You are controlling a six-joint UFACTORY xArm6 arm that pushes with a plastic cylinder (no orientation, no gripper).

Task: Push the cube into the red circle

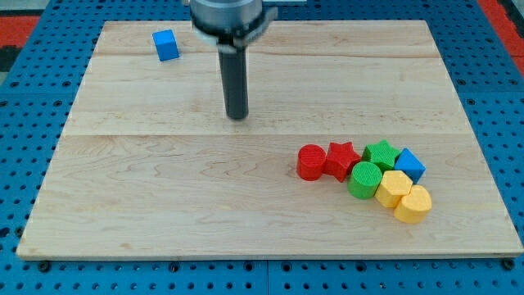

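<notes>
Open board all round my tip (237,115), lone blue cube (166,45) well apart at view's top left with free sides, red circle (310,162) reachable from left, its right jammed by red star (342,159) and the touching green, yellow, blue cluster.

cube (166,45) top left, cluster (364,176) lower right

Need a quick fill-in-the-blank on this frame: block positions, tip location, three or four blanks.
The lone blue cube sits near the board's top-____ corner. My tip touches ____ blocks. The red cylinder is the cluster's ____most block in the view. The red star sits immediately to the view's ____ of that cylinder.

Missing words: left; no; left; right
</notes>
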